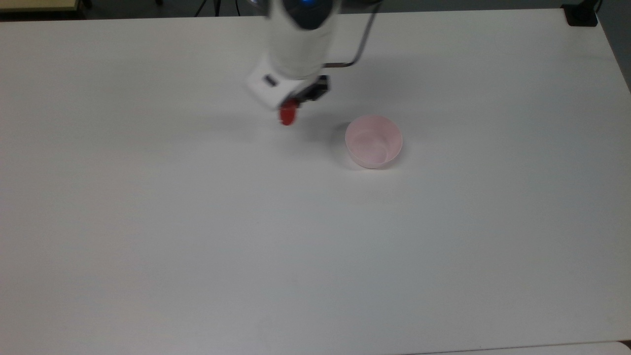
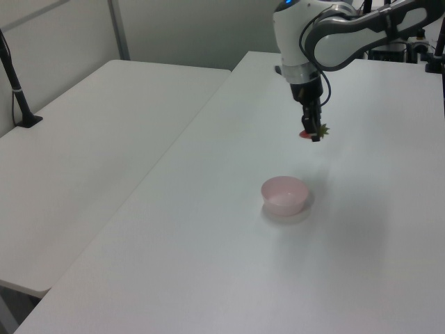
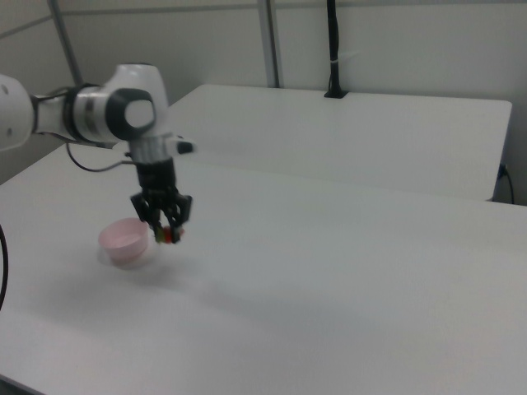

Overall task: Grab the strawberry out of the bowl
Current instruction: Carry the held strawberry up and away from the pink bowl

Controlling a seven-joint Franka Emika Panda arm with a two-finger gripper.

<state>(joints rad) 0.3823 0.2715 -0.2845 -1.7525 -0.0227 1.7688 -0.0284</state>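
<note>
Strawberry, small, glossy red, green-topped, pinched in the claw above the white desk; round pale pink plastic bowl stands apart, at the top view's right.

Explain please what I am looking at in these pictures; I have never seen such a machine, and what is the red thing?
The white and grey machine is a robot arm. At its end sits a two-finger gripper, its "hand". Three cameras film the same moment: the top view looks straight down on the white table, while the left view and the right view look from two sides. On the table stands a small pale pink bowl, with nothing inside it. The red thing is a strawberry with a green leafy top. The gripper is shut on it and holds it in the air, away from the bowl, toward the top view's left.
</note>
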